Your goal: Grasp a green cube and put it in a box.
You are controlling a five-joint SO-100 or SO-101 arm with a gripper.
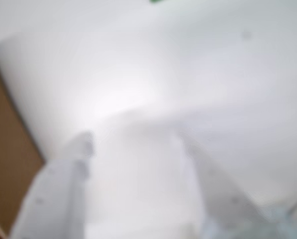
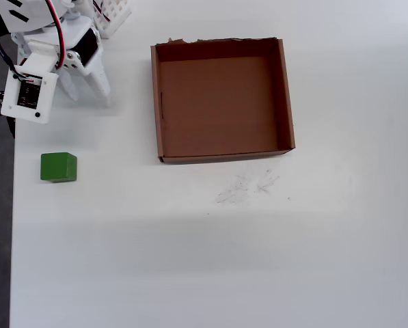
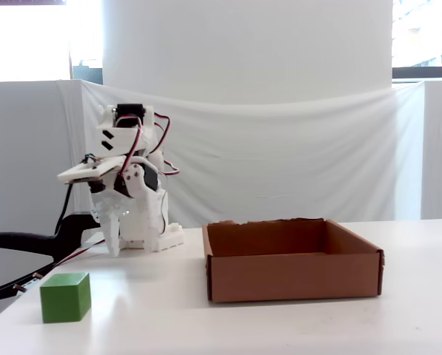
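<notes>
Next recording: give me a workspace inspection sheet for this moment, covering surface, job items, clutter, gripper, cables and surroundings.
Surface: white table, faint grey scuff marks in front of the box in the overhead view.
Green cube: green cube sits on the table near its left edge in the overhead view, apart from the box, untouched.
Box: cardboard box is empty, with one ragged wall edge.
Clutter: none in view on the table; the white lattice piece is the arm's own base, partly hidden.
Gripper: gripper points down near the arm's base, fingers apart, holding nothing; wrist view is blurred.
Cables: red and black wires loop over the arm; black cable trails off the table edge.
Surroundings: white cloth backdrop, bright windows behind.
</notes>
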